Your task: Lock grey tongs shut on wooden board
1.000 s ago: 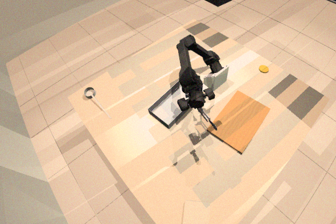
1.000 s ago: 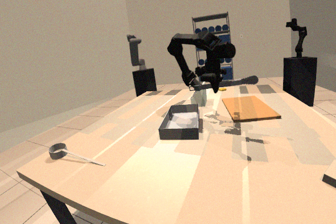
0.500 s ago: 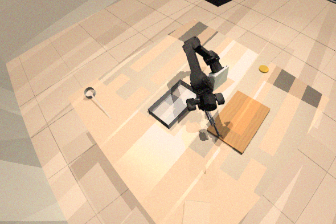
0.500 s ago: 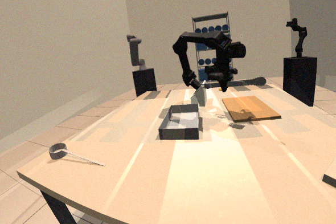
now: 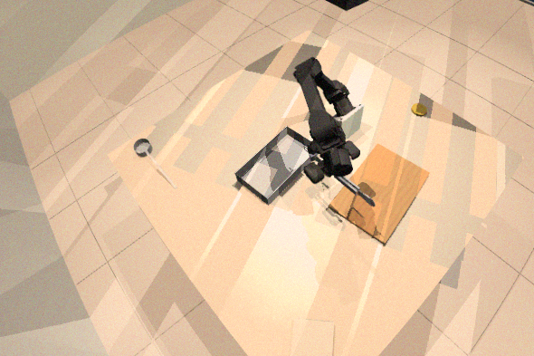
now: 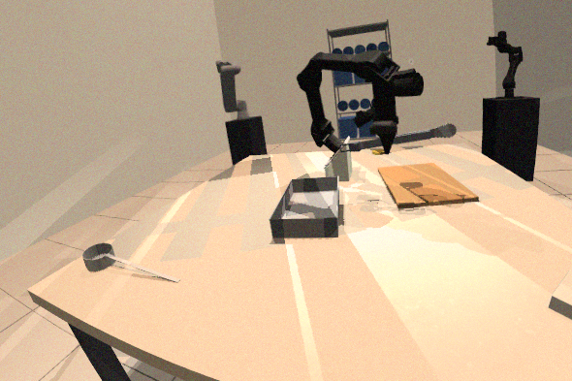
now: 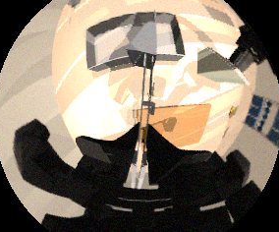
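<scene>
My gripper point(image 6: 387, 144) point(image 7: 143, 125) points down and is shut on the grey tongs point(image 5: 355, 188) point(image 6: 412, 137) point(image 7: 145, 88), held in the air clear of the table. In the exterior view they lie near level, their rounded dark right end a little higher than the loop-like left end. In the wrist view their two arms run close together; whether the lock has caught cannot be seen. In the top view the dark end shows over the wooden board point(image 5: 403, 182) point(image 6: 436, 175) point(image 7: 196, 118). The roasting tin point(image 5: 253, 189) point(image 6: 310, 228) point(image 7: 177, 36) stands left of the board.
A pale green upright panel point(image 5: 353, 123) point(image 6: 341, 168) point(image 7: 218, 71) stands by the arm's base, behind the gap between tin and board. A small round pan point(image 5: 142, 148) point(image 6: 98, 258) with a thin handle lies far left. A yellow disc point(image 5: 419, 110) point(image 6: 378, 152) lies behind the board.
</scene>
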You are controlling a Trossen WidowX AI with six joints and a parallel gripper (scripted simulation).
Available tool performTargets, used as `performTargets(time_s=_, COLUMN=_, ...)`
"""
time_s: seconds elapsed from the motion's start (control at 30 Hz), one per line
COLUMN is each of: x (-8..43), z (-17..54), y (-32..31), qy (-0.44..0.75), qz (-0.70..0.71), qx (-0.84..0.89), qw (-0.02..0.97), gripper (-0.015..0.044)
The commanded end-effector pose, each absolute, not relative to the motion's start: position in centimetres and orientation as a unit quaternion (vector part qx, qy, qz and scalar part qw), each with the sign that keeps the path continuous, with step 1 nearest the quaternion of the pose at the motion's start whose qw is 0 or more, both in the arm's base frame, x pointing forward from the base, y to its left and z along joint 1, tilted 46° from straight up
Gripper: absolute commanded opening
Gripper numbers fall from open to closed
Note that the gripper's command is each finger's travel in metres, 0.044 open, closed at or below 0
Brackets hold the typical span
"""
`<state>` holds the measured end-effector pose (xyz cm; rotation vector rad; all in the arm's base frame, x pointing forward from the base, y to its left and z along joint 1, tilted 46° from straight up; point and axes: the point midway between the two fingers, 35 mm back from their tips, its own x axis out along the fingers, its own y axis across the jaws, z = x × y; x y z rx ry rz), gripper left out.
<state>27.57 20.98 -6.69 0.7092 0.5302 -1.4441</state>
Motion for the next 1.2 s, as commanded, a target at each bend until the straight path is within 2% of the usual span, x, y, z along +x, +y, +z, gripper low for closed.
performTargets(time_s=0.0, x=26.9, z=-7.2, y=21.8, qy=0.296, qz=-0.612, qx=0.254, qw=0.687, gripper=-0.0150)
performTargets(time_s=0.6, x=24.5, z=-8.5, y=23.4, qy=0.488, qz=-0.474, qx=0.011, qw=0.733, gripper=-0.0150)
performTargets(time_s=1.17, x=22.2, z=-9.7, y=24.7, qy=0.615, qz=-0.293, qx=-0.221, qw=0.698, gripper=-0.0150)
